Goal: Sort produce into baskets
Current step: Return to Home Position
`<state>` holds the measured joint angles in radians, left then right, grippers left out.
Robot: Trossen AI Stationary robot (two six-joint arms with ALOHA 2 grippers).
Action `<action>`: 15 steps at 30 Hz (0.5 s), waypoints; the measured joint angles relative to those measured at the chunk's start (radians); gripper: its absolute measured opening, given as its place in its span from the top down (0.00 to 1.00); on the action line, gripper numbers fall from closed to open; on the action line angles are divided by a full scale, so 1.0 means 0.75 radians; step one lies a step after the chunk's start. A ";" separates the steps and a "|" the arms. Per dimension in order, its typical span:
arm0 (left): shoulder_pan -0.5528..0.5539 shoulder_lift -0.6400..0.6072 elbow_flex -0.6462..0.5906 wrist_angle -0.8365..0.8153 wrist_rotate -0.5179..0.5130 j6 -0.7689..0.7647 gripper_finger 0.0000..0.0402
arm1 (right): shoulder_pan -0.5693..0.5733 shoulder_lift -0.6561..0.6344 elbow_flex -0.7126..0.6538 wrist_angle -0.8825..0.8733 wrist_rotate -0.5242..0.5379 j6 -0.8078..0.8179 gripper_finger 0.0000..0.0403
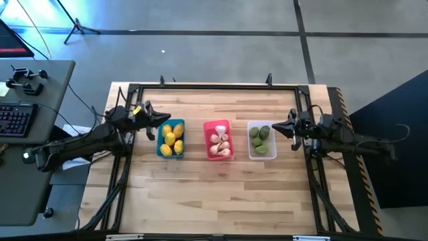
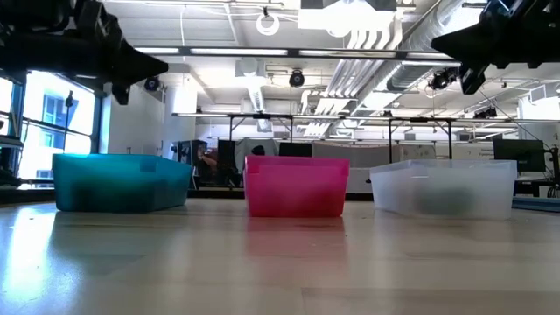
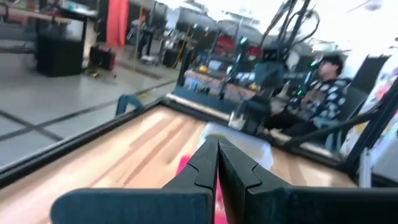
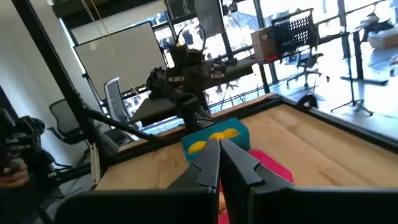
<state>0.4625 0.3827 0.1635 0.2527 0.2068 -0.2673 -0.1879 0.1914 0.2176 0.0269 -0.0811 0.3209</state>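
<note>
On your desk (image 1: 221,194), lemons (image 1: 171,138) sit in the blue basket (image 1: 158,144), garlic (image 1: 219,142) in the pink basket (image 1: 217,122), limes (image 1: 259,136) in the white basket (image 1: 262,157) — light, slick, probably best pinched mid-body. Over the row's far corners, left pincer (image 1: 166,119) and right pincer (image 1: 274,126) hover clenched, empty.

Plastic baskets (image 2: 296,188), glossy wooden table (image 1: 221,194)

Open-plan robotics lab, exposed ceiling ducts (image 2: 376,48), bare concrete floor (image 1: 214,47), office chair (image 4: 114,99), keyboard (image 1: 15,120) on a side desk, a framed wooden test table (image 1: 221,194) — workbenches beyond.
</note>
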 joint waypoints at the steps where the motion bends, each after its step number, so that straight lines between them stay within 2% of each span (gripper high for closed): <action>1: 0.007 -0.042 0.000 -0.063 -0.001 0.010 1.00 | 0.000 -0.031 0.000 -0.026 0.006 -0.012 1.00; 7: 0.005 -0.289 0.000 -0.340 -0.021 0.076 1.00 | 0.000 -0.255 -0.002 -0.172 0.089 -0.088 1.00; 10: -0.009 -0.450 0.000 -0.483 -0.039 0.086 1.00 | 0.001 -0.244 -0.038 -0.181 0.107 -0.101 1.00; 11: -0.016 -0.503 0.000 -0.543 -0.050 0.086 1.00 | 0.001 -0.236 -0.056 -0.159 0.107 -0.102 1.00; 15: -0.054 -0.504 -0.006 -0.659 -0.087 0.100 1.00 | 0.011 -0.253 -0.207 0.044 0.103 -0.072 1.00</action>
<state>0.4221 0.0048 0.1587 -0.2416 0.1414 -0.1924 -0.1793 0.0019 0.0624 0.0601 -0.0035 0.2671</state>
